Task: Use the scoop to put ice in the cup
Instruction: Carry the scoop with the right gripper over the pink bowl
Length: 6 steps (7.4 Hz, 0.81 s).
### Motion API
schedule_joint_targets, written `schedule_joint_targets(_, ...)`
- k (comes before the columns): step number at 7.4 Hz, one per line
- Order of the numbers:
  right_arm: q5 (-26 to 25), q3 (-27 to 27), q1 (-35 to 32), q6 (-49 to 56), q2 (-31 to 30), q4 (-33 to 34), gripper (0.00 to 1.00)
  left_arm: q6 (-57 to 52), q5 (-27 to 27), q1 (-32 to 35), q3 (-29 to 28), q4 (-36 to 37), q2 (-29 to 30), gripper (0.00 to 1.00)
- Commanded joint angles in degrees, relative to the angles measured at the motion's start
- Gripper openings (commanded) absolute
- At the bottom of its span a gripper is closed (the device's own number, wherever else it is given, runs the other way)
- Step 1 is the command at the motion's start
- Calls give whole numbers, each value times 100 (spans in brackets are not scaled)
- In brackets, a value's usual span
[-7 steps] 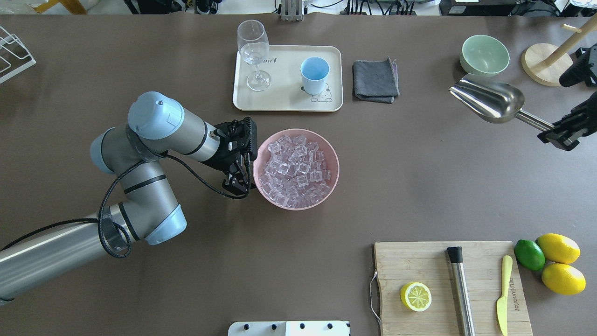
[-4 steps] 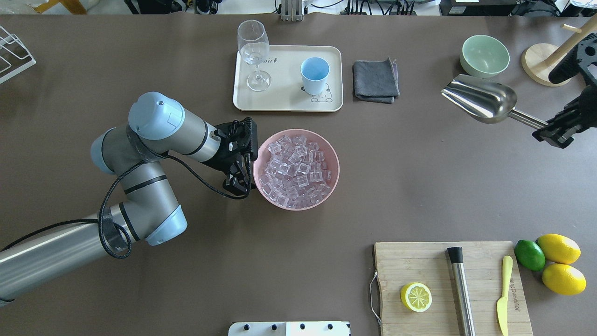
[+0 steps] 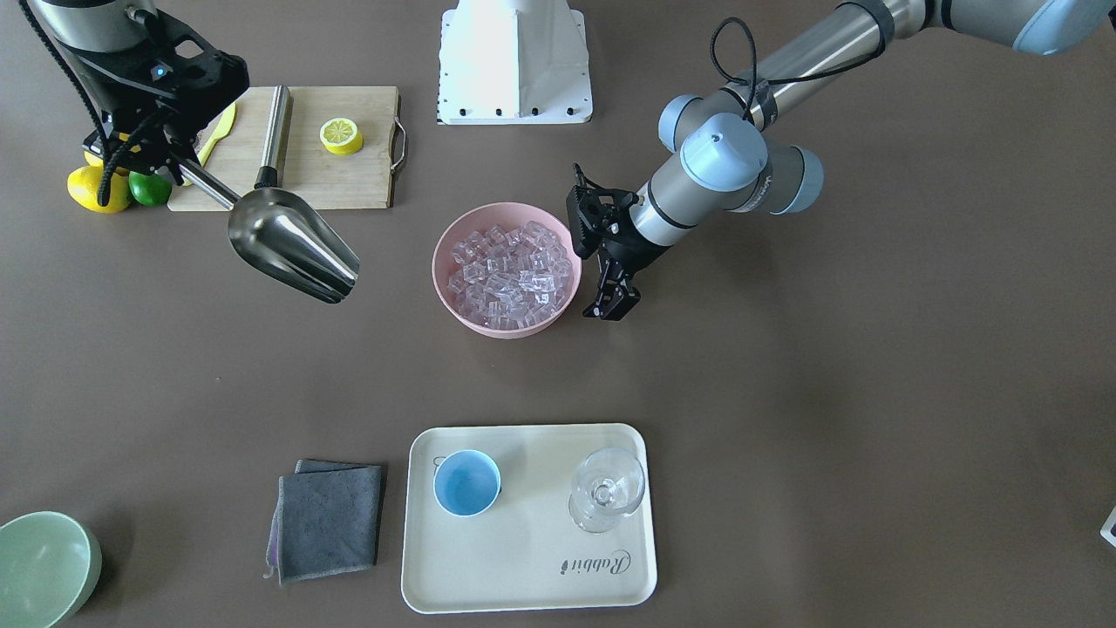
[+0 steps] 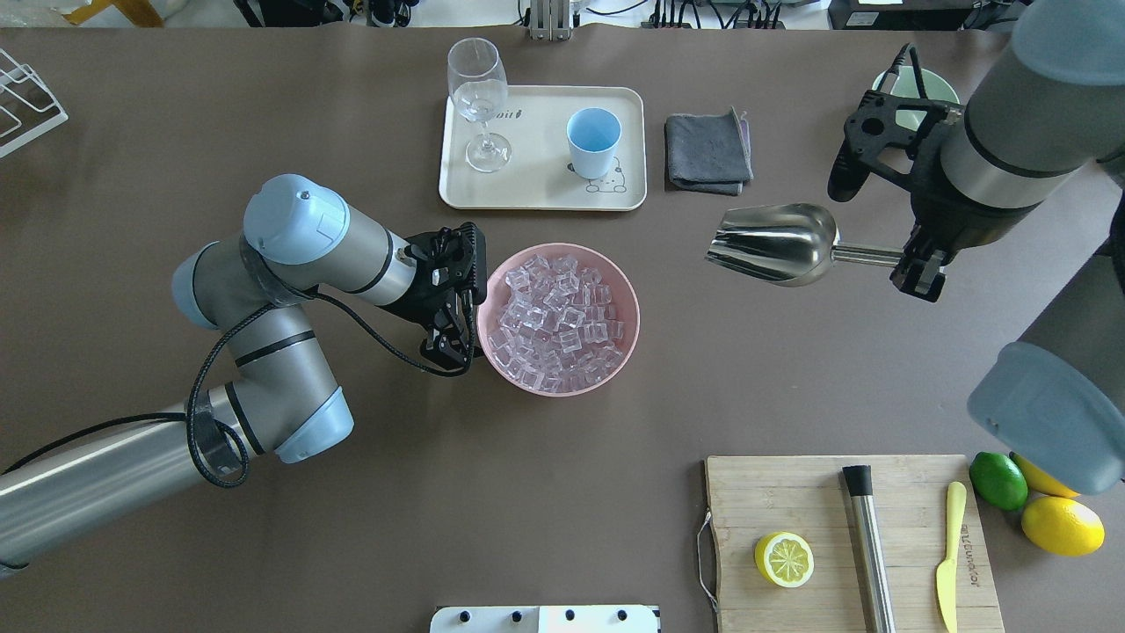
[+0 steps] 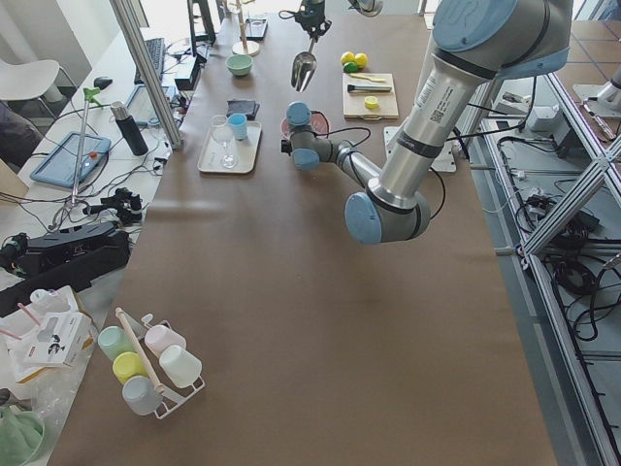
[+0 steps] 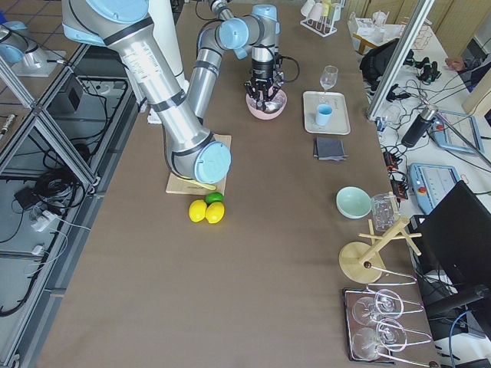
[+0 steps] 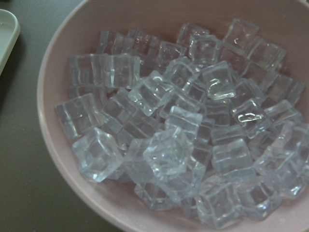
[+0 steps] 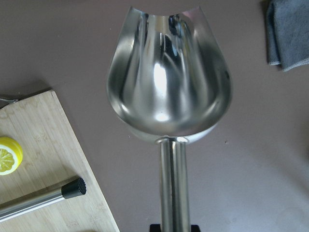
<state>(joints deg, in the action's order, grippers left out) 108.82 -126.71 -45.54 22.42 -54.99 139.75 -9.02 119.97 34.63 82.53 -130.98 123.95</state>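
Observation:
My right gripper (image 4: pixel 918 264) is shut on the handle of the steel scoop (image 4: pixel 773 243), holding it level above the table, mouth pointing toward the pink bowl (image 4: pixel 629 290). The scoop (image 8: pixel 169 82) is empty. The bowl is heaped with clear ice cubes (image 4: pixel 558 321), also seen in the left wrist view (image 7: pixel 183 135). My left gripper (image 4: pixel 448 350) hangs at the bowl's left rim with its fingers open; I cannot tell whether they touch the rim. The light-blue cup (image 4: pixel 593 141) stands empty on the cream tray (image 4: pixel 540 189).
A wine glass (image 4: pixel 479 101) stands on the tray beside the cup. A grey cloth (image 4: pixel 707 151) lies right of the tray. A cutting board (image 4: pixel 791 501) with lemon half, steel cylinder (image 4: pixel 868 545) and knife lies front right, with lemons (image 4: pixel 1063 525) beside it.
My right arm has swung in from the right edge, carrying the scoop left toward the pink bowl and turning its mouth to the left. The left arm has not moved.

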Motion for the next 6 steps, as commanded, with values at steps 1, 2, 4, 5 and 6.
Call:
schedule_joint_targets(1,-588,539,501,158,759,413,0,5,0,0,0,2,6,99)
schedule_joint_targets(2,-711,899,563,184,1109,526,0,-3,0,0,0,2,6,99)
schedule_joint_targets(4,-948,1542,747,184,1849,930,0,-3,9,0,9,2,-11,99)
schedule_joint_targets(5,-1150,1796,922,176,1999,992,0,-3,9,0,9,2,-11,99)
schedule_joint_targets(6,-1343,2051,1072,167,2140,1028,0,-3,9,0,9,2,-11,99)
